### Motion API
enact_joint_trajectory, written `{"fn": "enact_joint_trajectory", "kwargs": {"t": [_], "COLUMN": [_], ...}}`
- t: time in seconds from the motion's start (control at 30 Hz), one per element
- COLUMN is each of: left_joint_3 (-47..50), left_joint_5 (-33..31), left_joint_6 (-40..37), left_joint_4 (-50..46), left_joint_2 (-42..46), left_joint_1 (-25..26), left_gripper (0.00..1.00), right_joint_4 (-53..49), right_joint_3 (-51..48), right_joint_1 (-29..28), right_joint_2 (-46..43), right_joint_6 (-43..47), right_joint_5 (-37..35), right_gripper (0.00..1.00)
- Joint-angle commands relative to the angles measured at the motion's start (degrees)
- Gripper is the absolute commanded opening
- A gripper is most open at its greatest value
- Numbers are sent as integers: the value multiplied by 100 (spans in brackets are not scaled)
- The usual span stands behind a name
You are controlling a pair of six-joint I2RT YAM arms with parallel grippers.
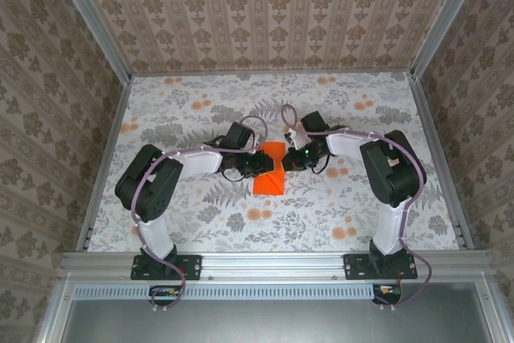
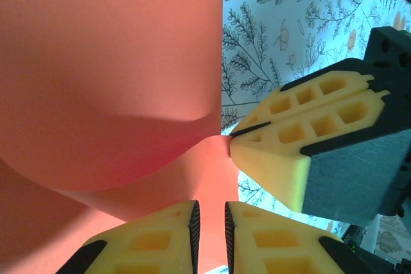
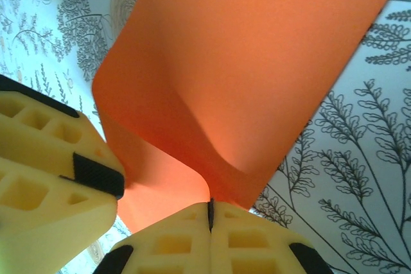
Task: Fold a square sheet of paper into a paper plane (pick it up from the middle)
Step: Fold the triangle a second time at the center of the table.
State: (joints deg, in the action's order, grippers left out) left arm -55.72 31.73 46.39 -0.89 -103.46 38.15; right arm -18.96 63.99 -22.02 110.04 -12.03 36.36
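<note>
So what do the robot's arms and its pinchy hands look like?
The left arm and right arm have chunky black joints, white links and thin lilac cables looping along them. The left gripper and right gripper each have two yellow fingers with square holes moulded in and black strips near the tips.

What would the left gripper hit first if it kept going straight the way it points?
Most likely the square sheet of paper: it bulges right ahead of the left gripper. The right gripper, pinching the sheet, sits just off to the side, though depth is hard to judge.
</note>
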Motion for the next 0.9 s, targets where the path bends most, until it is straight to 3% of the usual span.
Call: {"fn": "enact_joint_trajectory", "kwargs": {"t": [0.0, 0.87], "left_joint_3": [-200, -116], "left_joint_5": [127, 148], "left_joint_6": [-134, -78], "left_joint_4": [-51, -1], "left_joint_2": [-182, -342], "left_joint_1": [-31, -27], "left_gripper": [20, 21], "right_joint_4": [-212, -303], "right_joint_3": [153, 316], "right_joint_1": [-22, -19], "right_joint_2": [136, 317], "right_joint_6": [114, 74], "right_joint_5": [-135, -221], "right_gripper": [3, 3]}}
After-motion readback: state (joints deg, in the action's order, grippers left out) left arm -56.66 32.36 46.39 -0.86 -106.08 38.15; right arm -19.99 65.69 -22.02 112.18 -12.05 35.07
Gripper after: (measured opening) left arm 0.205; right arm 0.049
